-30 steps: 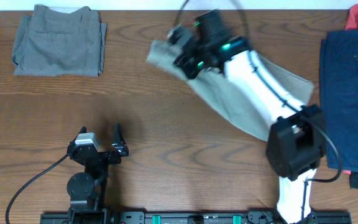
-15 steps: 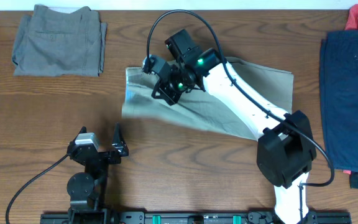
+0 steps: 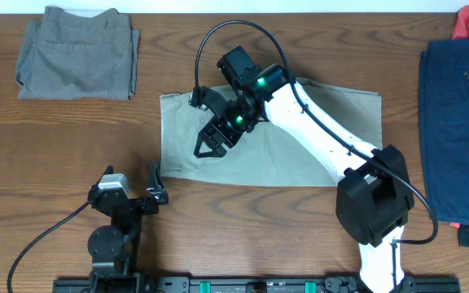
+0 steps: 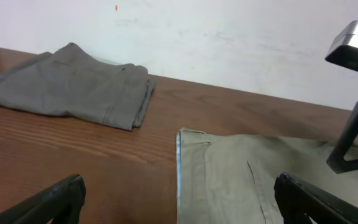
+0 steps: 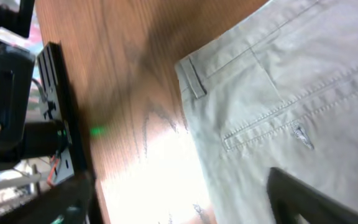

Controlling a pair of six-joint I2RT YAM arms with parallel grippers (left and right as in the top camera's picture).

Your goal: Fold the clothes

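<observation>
**Flat khaki shorts (image 3: 243, 163), right gripper (image 3: 197, 126) spread wide over the left end**

Overhead: shorts flat mid-table (image 3: 55, 138), long axis left-right, waistband (image 3: 167, 134) at the left end. Right gripper directly above that end, jaws wide apart, pinching nothing. Left gripper (image 3: 130, 175) just off the lower-left corner of the shorts, jaws spread too, empty. Folded grey shorts (image 3: 76, 53) at the back left and navy garment (image 3: 458, 122) at the right edge, both well apart from the khaki pair.

Left wrist: looking across the table at the waistband edge (image 4: 180, 168), just ahead and slightly right of the left gripper (image 4: 179, 208). Jaws far apart at the frame bottom, nothing between. Grey shorts (image 4: 73, 87) beyond, to the left.

Right wrist: looking down on the waistband corner, belt loop (image 5: 194, 81) and stitched pocket (image 5: 272, 124). Jaws wide apart at the frame bottom, no cloth between.

Judgement: no fold made yet, next probably a move of the right gripper to the right end, away from the waistband. Right arm still above the waistband. Left arm nearer the lower-left corner, but holding still. Both grippers well above the table.
</observation>
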